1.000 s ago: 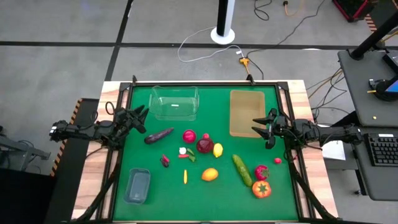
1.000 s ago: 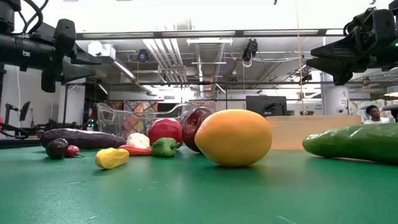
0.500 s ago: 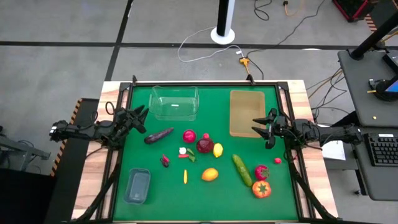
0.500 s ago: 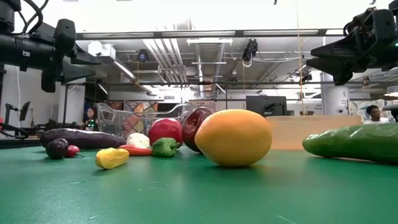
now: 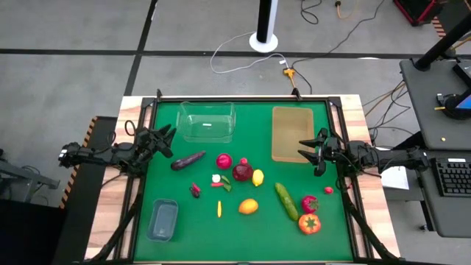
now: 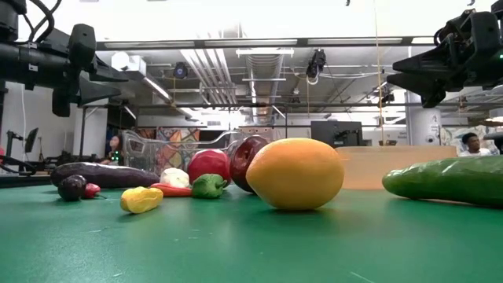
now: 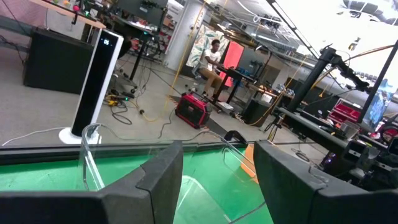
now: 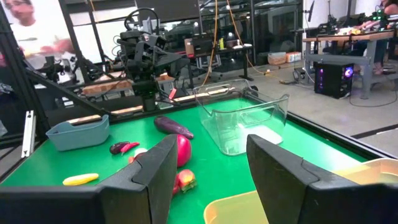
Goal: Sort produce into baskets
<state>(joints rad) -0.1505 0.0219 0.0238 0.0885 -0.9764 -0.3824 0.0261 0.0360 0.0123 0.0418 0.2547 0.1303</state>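
Note:
The produce lies in the middle of the green table: a purple eggplant, red fruits, a yellow lemon, an orange mango, a green cucumber and a tomato. The clear tub stands at the far left, the tan plastic tray at the far right, the bluish-grey tub at the near left. My left gripper is open and empty above the table's left edge, beside the clear tub. My right gripper is open and empty above the tray's right side.
Small chillies and a dark small fruit lie among the produce. A red strawberry-like fruit and a tiny red piece lie near the right edge. Bare green mat shows along the near edge. People show in the room beyond.

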